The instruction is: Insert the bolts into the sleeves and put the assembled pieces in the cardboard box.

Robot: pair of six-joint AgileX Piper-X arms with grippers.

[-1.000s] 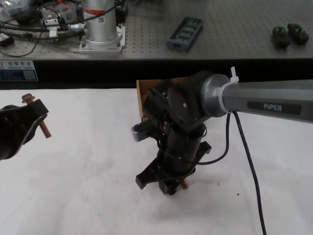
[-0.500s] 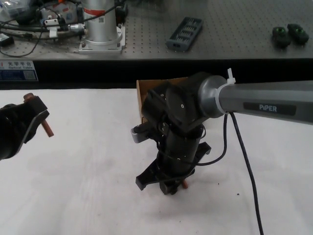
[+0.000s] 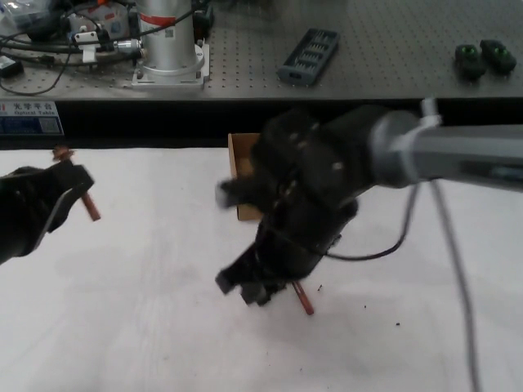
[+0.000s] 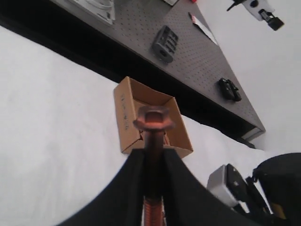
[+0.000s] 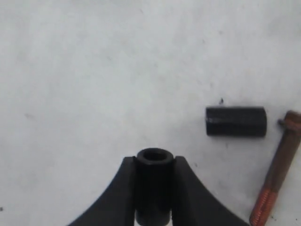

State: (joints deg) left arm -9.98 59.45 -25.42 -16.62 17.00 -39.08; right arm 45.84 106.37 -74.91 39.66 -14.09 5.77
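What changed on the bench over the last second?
The right gripper, shut on a sleeve, lifted and swung toward the left gripper, uncovering a loose bolt on the white cloth. The left gripper, with its held bolt, drifted slightly toward the middle. The cardboard box stayed put.

Upper frame: perforated metal breadboard (image 3: 392, 77). On it, upper left, a silver column on a base plate (image 3: 167, 41) beside tangled cables (image 3: 37, 45); upper centre, a dark ridged tray (image 3: 308, 55); upper right, two black pieces with green centres (image 3: 485, 57). Lower frame: white bench covering (image 3: 139, 318).
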